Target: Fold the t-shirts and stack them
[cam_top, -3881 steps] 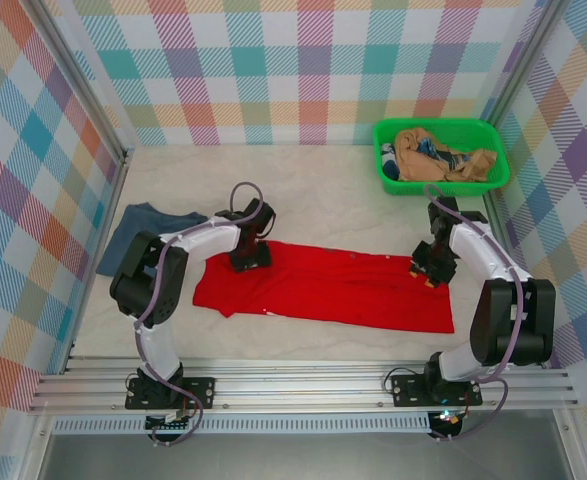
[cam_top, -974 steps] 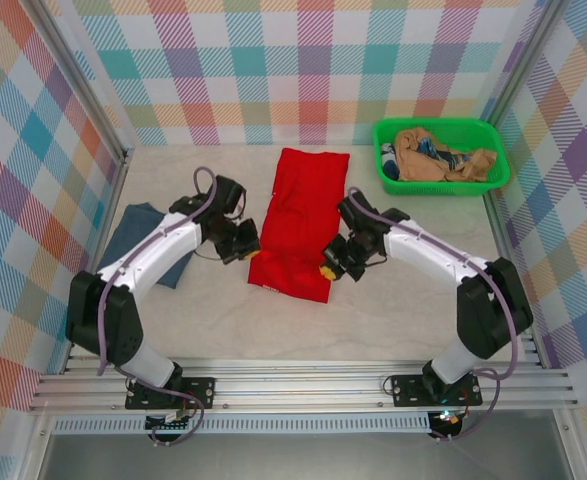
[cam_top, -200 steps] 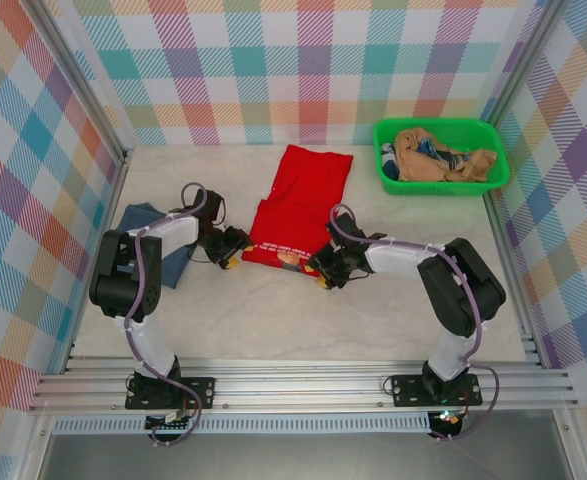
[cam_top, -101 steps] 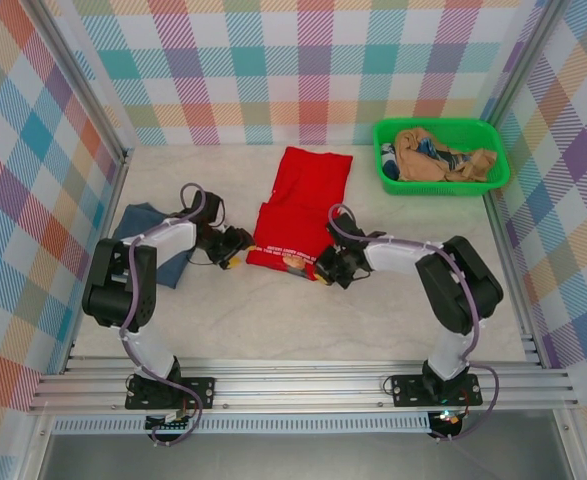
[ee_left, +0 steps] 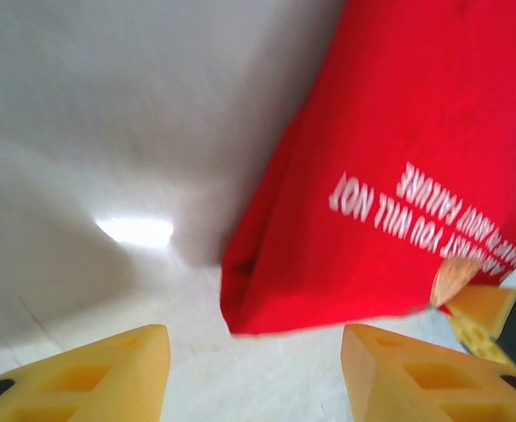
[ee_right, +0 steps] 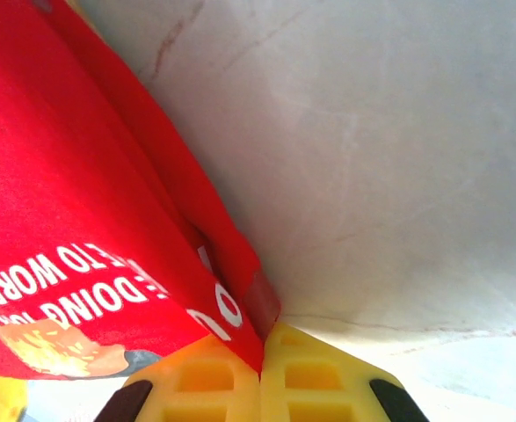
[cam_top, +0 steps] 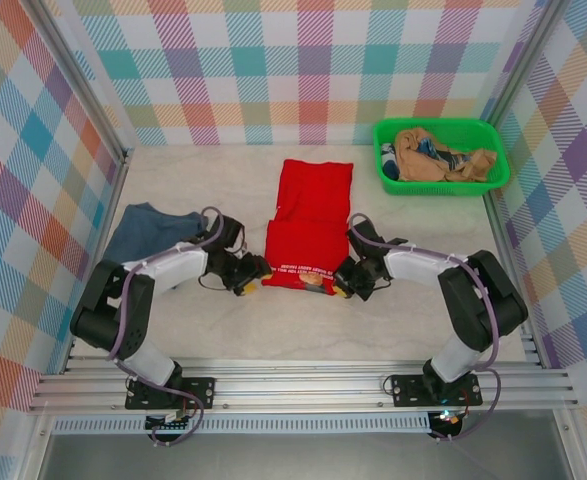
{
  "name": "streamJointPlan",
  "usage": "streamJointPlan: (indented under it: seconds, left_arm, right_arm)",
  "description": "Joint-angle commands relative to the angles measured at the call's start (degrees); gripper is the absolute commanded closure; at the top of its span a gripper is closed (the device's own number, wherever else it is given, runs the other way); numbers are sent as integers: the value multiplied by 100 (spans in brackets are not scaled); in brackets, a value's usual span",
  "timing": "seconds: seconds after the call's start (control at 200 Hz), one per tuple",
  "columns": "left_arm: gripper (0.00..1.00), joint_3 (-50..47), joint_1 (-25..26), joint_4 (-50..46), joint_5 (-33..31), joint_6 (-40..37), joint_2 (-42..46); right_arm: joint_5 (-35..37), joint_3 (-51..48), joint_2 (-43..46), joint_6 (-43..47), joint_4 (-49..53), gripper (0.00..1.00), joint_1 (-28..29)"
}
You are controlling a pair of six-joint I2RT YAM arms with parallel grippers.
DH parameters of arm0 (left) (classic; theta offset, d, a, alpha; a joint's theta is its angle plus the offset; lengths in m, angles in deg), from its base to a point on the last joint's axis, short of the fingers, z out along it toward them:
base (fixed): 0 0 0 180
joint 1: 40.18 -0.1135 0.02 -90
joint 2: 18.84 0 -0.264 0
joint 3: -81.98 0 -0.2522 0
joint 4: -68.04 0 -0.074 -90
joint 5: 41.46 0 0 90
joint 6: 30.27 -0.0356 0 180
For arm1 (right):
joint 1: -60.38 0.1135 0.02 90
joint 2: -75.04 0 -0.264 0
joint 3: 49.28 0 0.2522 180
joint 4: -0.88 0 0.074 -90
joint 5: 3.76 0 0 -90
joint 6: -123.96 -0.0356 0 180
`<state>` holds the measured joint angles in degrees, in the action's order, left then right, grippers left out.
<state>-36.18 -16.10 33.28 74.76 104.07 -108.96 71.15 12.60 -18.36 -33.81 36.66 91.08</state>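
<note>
Pinching red t-shirt [cam_top: 308, 225] corner, right hand [ee_right: 262, 356] clamped; left hand [ee_left: 254, 356] gapes beside the other corner: grip before lifting.

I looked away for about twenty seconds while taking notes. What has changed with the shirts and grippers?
The red shirt, then spread out sideways, now lies folded in a narrow strip running away from the arms. In the last second the right gripper shut on its near right corner, and the left gripper moved right to the near left corner, open. The blue shirt and basket stayed put.
</note>
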Motion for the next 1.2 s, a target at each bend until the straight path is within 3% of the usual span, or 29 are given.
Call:
streamJointPlan:
  seconds: [0.0, 0.075, 0.19, 0.35, 0.63, 0.865, 1.195]
  left_arm:
    - [46, -261, 122, 460, -43, 516, 112]
    - [47, -266, 240, 904, 41, 758, -57]
    - [50, -143, 555, 689, -175, 766, -180]
    - [57, -211, 537, 809, -357, 673, -259]
    - [100, 295, 789, 714, -432, 624, -432]
    - [100, 344, 1132, -920, -608, 276, 675]
    - [100, -120, 2375, -2235, -443, 590, 2420]
  right_arm:
    - [-222, -181, 221, 190, 382, 100, -18]
    - [-263, -264, 291, 152, 372, 100, -54]
    - [-310, -276, 356, 201, 436, 100, -98]
    - [-382, -380, 498, 299, 519, 100, -226]
    - [-508, -287, 712, 613, 694, 100, -275]
    - [-796, -201, 1360, 1131, 1578, 100, -261]
    - [-1464, -368, 2872, 1617, 3650, 100, -16]
